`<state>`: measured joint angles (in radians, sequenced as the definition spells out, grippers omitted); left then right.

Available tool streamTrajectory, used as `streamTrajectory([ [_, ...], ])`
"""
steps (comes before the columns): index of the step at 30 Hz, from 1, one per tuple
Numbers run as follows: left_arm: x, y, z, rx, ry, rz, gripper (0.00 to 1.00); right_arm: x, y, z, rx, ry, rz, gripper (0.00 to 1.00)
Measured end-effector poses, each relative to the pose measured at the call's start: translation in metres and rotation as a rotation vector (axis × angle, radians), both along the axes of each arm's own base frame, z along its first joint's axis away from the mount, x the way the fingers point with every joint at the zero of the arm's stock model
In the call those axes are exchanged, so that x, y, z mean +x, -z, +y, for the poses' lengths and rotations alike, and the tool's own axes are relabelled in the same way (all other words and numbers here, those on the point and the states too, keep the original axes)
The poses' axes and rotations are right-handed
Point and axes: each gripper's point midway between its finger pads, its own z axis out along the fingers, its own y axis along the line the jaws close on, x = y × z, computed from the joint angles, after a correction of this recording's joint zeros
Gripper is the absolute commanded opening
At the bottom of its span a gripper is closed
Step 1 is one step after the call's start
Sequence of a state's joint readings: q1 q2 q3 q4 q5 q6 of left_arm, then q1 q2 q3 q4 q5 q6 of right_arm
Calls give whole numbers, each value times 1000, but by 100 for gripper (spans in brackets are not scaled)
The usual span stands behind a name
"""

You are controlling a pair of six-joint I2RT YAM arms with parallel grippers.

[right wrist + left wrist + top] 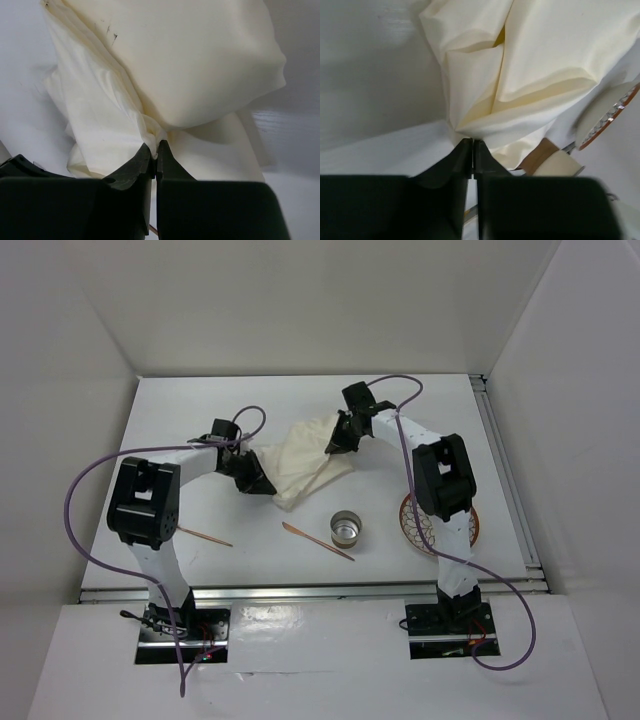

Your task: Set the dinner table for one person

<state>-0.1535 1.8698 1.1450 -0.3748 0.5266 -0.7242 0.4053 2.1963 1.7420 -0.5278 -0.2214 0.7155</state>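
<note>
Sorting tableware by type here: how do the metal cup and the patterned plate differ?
The cup is plain silver metal with upright walls; the plate is deep, patterned, orange-rimmed. The cup is smaller across than the plate. The cup shows whole; the right arm covers part of the plate. Both are round and rest on the table.

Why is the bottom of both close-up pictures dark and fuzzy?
Left wrist view: the left fingers sit close to the lens, dark and blurred; the cream cloth is sharper. Right wrist view: the right fingers likewise. Top view: even light, faint shadows.
</note>
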Motion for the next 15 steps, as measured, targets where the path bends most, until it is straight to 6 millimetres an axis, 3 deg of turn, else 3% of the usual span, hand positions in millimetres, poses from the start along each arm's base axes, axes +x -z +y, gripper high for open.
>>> streamTrajectory([
  [2,-1,-1,-4,-3,12,-3,0,0,-2,1,2,-2,-3,0],
  [11,-1,-1,-3,26,1,7,0,-2,-27,8,16,-21,-41,0],
  [15,20,-24,-3,42,-8,-43,0,9,-57,14,38,-35,-106,0],
])
